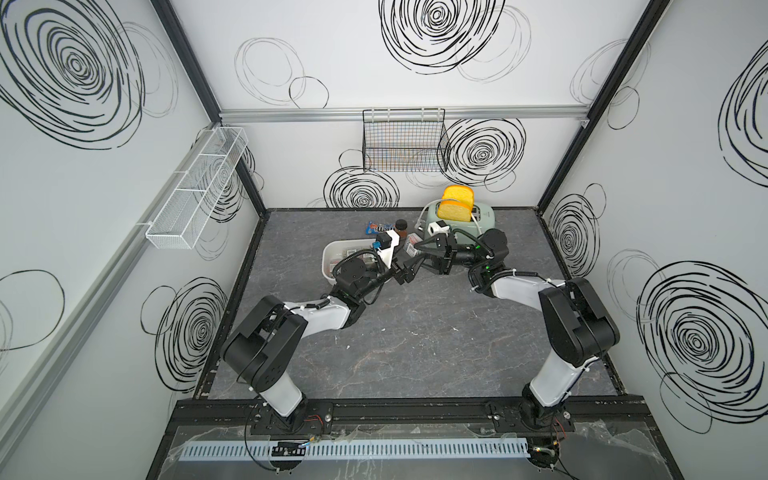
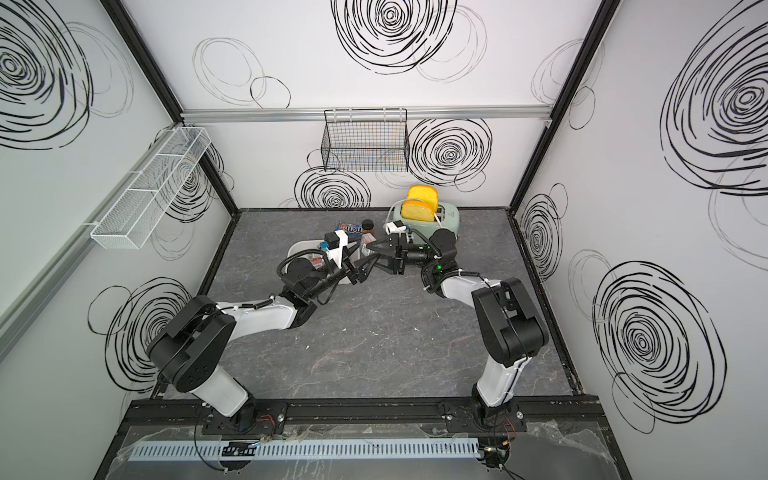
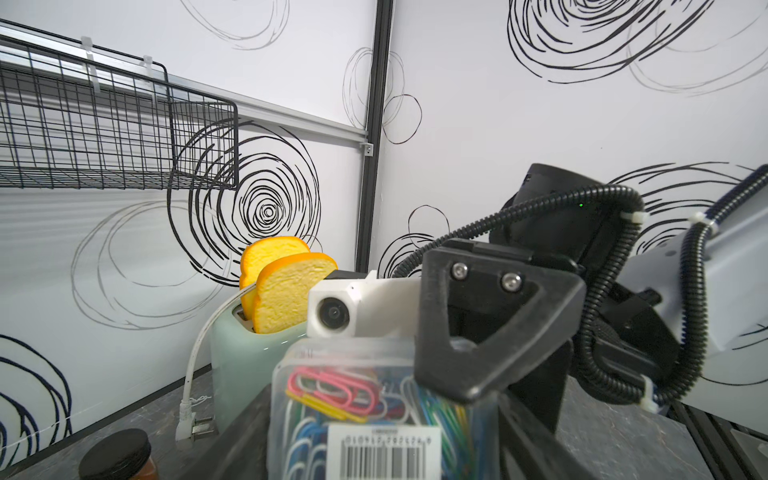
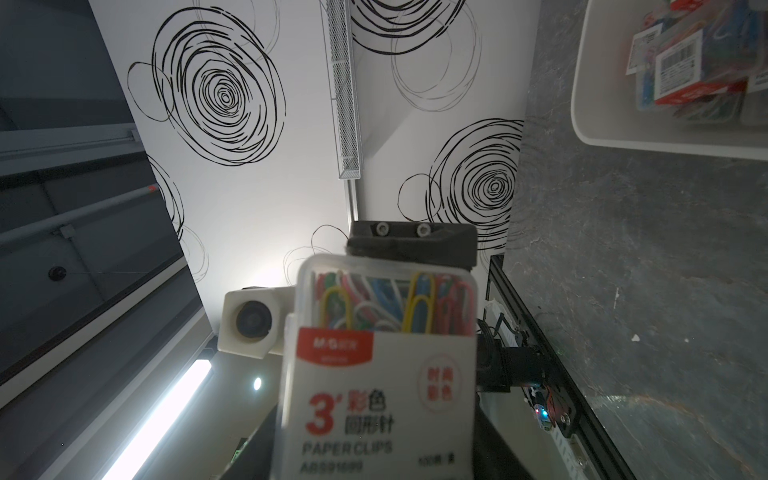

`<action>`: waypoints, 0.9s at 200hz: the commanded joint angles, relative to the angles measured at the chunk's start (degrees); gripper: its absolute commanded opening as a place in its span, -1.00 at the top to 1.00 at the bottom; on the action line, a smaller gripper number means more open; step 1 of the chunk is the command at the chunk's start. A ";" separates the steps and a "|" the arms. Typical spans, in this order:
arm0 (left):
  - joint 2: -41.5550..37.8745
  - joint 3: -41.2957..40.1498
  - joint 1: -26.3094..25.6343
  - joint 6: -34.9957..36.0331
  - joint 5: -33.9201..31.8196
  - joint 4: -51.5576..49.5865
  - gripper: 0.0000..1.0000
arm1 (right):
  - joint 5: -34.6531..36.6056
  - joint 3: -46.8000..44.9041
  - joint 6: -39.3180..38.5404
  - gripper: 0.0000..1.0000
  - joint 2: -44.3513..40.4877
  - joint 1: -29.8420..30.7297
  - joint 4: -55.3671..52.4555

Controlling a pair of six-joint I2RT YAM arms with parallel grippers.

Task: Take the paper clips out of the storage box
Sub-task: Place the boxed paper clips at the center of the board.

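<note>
Midair, a paper clips case (image 3: 353, 399) sits clamped in the left gripper (image 1: 415, 259), right gripper's (image 1: 424, 252) hold unclear.

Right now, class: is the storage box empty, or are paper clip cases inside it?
Not empty: the right wrist view shows several labelled paper clip cases lying inside the storage box.
</note>
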 commanded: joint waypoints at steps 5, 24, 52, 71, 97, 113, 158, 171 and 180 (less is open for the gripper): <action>-3.37 0.28 -0.32 -0.55 0.73 0.77 -0.66 | 0.13 4.12 -8.93 0.49 -2.95 0.15 -10.35; -5.65 0.19 -0.23 -0.69 1.30 -3.51 -0.98 | 0.09 8.54 -22.38 0.56 -4.66 -0.60 -26.39; -10.29 -0.37 0.02 -1.64 2.48 -12.03 -0.97 | 1.25 15.53 -39.50 0.62 -5.15 -2.02 -47.11; -14.40 -1.19 0.29 -2.44 2.41 -17.84 -0.97 | 1.85 17.03 -44.59 0.67 -4.89 -2.81 -51.89; -20.48 -1.47 1.64 -5.53 1.57 -26.48 -0.97 | 3.32 18.55 -52.23 0.72 -4.80 -3.31 -59.01; -22.92 -2.07 2.18 -5.90 1.45 -29.00 -0.97 | 3.13 18.64 -53.80 0.82 -4.81 -2.98 -58.85; -23.07 -2.87 4.61 -8.80 0.10 -27.77 -0.97 | 3.74 19.57 -55.12 1.00 -3.92 -0.45 -58.88; -22.71 -0.88 6.39 -12.00 0.71 -31.69 -0.97 | 5.46 20.45 -58.74 1.00 -4.02 0.20 -62.25; -21.88 1.83 7.99 -15.16 1.71 -37.28 -0.97 | 7.50 21.13 -62.63 1.00 -4.25 0.81 -65.55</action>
